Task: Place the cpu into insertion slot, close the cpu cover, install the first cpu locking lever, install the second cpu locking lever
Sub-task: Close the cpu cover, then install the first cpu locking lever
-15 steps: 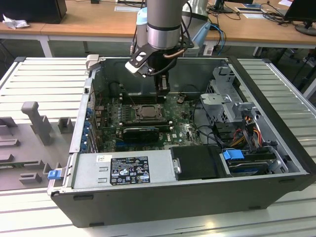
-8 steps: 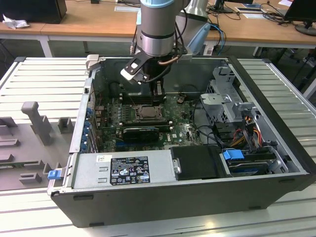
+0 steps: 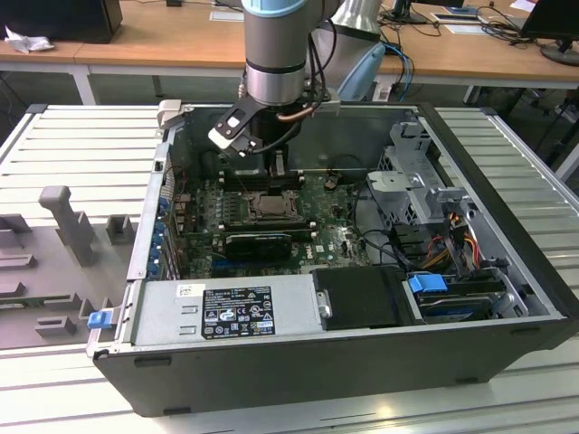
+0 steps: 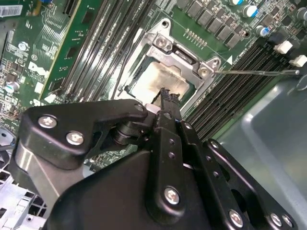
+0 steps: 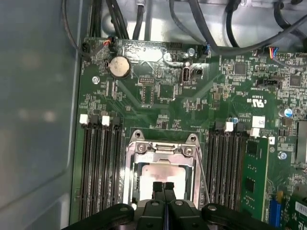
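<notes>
Slatted table (image 3: 72,136) is carrying an open PC case (image 3: 298,371) mid-frame in the exterior view, with the arm (image 3: 276,54) reaching down into its upper middle. Gripper (image 5: 163,186) is sitting right over the cpu (image 5: 165,173), fingers pressed together and gripping nothing. Cpu is lying seated on the board (image 5: 158,96), cover (image 5: 158,147) lying flat around it. Thin lever (image 4: 254,73) is sticking out sideways.

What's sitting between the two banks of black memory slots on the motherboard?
In the first wrist view, the cpu cover lies there, framing the pale cpu, with the gripper over the cpu.
</notes>
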`<action>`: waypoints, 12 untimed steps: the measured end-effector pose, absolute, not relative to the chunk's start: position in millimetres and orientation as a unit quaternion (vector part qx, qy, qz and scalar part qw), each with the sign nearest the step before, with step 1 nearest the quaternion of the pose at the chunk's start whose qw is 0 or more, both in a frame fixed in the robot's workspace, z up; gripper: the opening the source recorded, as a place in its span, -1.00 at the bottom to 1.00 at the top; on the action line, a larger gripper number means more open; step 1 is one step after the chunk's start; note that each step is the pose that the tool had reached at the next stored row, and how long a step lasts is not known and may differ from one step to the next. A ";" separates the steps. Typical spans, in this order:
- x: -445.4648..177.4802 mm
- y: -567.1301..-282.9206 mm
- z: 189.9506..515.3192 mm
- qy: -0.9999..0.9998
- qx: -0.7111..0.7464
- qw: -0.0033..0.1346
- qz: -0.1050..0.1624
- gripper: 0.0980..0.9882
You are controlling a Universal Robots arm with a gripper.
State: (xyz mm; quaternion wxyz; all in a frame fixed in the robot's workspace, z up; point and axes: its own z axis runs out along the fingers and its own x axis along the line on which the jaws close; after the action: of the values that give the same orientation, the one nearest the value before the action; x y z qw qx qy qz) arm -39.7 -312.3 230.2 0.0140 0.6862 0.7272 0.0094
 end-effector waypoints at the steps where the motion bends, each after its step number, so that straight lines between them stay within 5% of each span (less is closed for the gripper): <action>1: -40.1 -312.3 230.2 0.727 0.686 0.014 0.009 -0.98; 7: -41.0 -312.4 233.2 0.727 0.686 0.014 0.009 -0.98; 12: -41.0 -312.4 274.3 0.727 0.686 0.014 0.009 -0.98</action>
State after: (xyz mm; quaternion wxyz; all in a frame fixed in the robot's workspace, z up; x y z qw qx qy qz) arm -41.0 -312.4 274.3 0.0141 0.6863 0.7272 0.0093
